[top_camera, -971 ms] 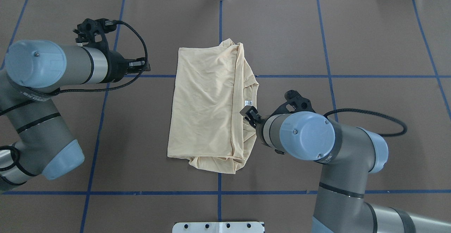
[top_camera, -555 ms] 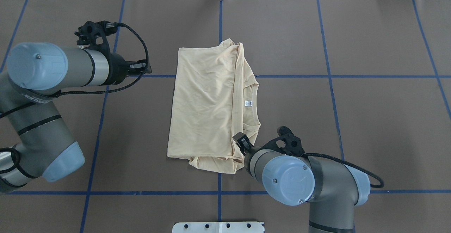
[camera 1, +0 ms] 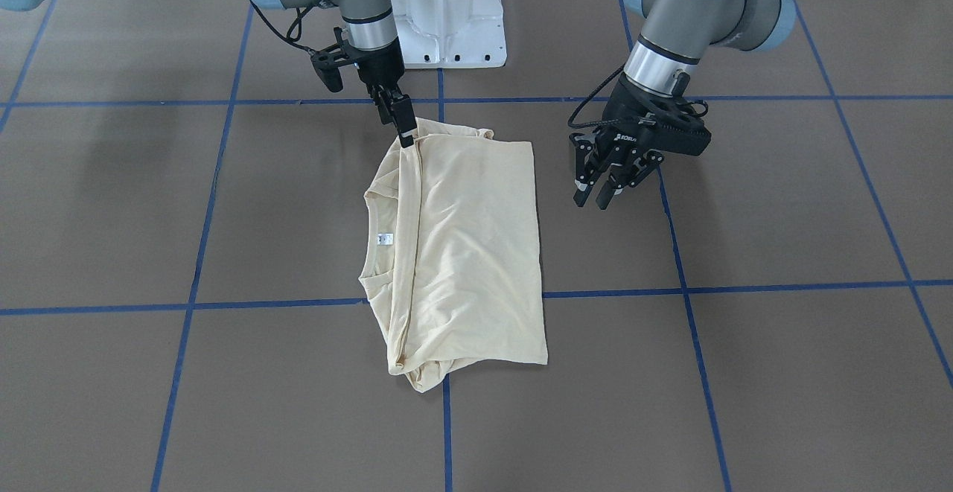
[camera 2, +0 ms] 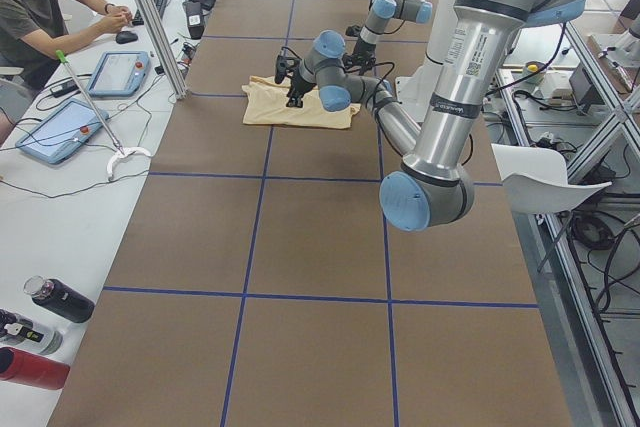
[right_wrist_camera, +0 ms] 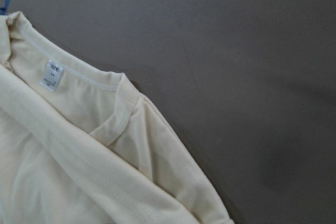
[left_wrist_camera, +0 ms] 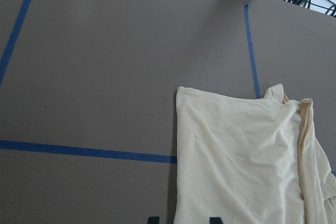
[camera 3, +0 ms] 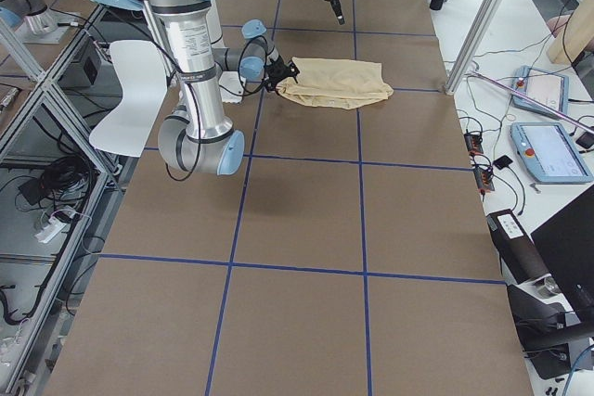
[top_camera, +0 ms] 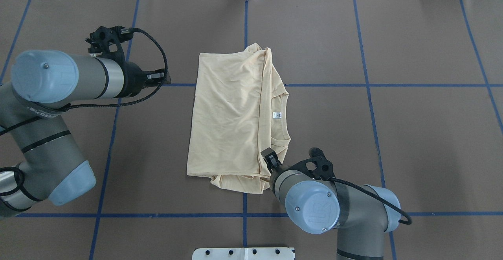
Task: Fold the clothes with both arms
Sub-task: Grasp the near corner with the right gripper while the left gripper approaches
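T-shirt (top_camera: 232,114) lies folded at the centre of the brown table (top_camera: 412,134), neck label (top_camera: 277,115) facing up; right gripper (camera 1: 406,135) sits at its near corner, fingers wide open at the fabric edge, while left gripper (camera 1: 595,198) hovers beside it, fingers parted.

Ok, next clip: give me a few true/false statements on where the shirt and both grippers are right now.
1. The pale cream-yellow folded T-shirt lies on the brown table. True.
2. The black left gripper is shut on the shirt's edge. False: it hangs open, apart from the shirt.
3. The black right gripper is at the shirt's corner nearest the robot. True.
4. The small white neck label is hidden. False: it shows inside the collar.
5. The shirt is spread out flat, sleeves out. False: it is folded.
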You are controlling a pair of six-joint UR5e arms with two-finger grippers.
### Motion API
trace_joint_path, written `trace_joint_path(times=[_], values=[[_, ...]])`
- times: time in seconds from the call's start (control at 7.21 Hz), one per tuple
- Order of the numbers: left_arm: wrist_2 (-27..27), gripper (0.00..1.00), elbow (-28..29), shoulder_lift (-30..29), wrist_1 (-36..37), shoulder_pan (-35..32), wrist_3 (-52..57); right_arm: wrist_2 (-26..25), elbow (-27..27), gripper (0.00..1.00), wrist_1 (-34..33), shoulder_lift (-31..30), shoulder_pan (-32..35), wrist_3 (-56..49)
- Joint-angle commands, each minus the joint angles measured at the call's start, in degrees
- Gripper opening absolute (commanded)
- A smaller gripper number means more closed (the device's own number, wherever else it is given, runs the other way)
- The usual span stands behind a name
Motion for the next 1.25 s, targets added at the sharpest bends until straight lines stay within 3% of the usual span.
trace_joint_path(times=[0.0, 0.28, 0.56, 0.69, 0.97, 1.11], values=[[0.1, 0.43, 0.0, 0.0, 0.0, 0.4, -0.1, -0.2, -1.2, 0.92, 1.0, 0.3, -1.5, 0.6], [0.2, 0.43, 0.0, 0.0, 0.0, 0.6, -0.2, -0.2, -1.9, 0.84, 1.0, 0.7, -1.5, 0.6], [0.3, 0.43, 0.1, 0.0, 0.0, 0.7, -0.9, -0.2, -1.9, 0.62, 0.9, 0.6, -1.5, 0.6], [0.3, 0.43, 0.2, 0.0, 0.0, 0.8, -0.9, -0.2, -2.0, 0.31, 0.9, 0.6, -1.4, 0.6], [0.3, 0.43, 0.4, 0.0, 0.0, 1.0, -1.0, -0.2, -2.2, 0.17, 0.9, 0.6, -1.4, 0.6], [0.3, 0.43, 0.4, 0.0, 0.0, 1.0, -1.0, -0.2, -2.0, 0.00, 1.0, 0.6, -1.4, 0.6]])
